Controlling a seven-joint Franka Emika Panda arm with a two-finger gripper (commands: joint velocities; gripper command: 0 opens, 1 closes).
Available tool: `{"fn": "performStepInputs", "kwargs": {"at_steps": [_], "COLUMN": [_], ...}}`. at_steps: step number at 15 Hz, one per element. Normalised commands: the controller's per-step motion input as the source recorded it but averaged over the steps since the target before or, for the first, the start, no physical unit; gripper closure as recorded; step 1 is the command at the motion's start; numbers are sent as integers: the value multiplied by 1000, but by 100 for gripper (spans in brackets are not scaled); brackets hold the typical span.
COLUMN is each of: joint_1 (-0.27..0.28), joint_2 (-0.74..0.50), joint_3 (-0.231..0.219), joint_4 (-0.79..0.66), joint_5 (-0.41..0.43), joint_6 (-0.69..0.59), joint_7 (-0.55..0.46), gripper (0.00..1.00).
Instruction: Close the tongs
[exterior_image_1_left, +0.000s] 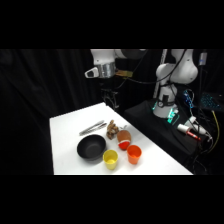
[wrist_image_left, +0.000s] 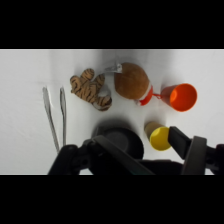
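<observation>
You are looking at a robotics lab bench, not a home or kitchen. Black curtains (exterior_image_1_left: 45, 85) close off the left and back of the frame. 1 white table (exterior_image_1_left: 65, 125) stands at centre, with a white arm (exterior_image_1_left: 175, 70) mounted at upper right. Loose cables (exterior_image_1_left: 210, 120) and lit electronics (exterior_image_1_left: 172, 116) crowd the right edge beside the arm's base.

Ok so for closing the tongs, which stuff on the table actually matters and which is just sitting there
Part of the job:
- tongs, lying with their arms apart
- claw, up above the table's far edge

Just lying about:
- black bowl
- yellow cup
- orange cup
- striped brown toy
- brown round object
</observation>
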Motion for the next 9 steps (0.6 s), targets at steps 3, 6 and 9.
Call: {"fn": "performStepInputs", "kwargs": {"at_steps": [3, 6, 9], "joint_1": [-20, -60, -92], "joint_2": [18, 77, 127], "joint_3": [1, -39, -67], "joint_4": [19, 87, 168], "joint_5": [5, -25, -62], "joint_6": [23, 95, 118], "joint_7": [-16, -55, -102], "gripper": [0, 0, 0]}}
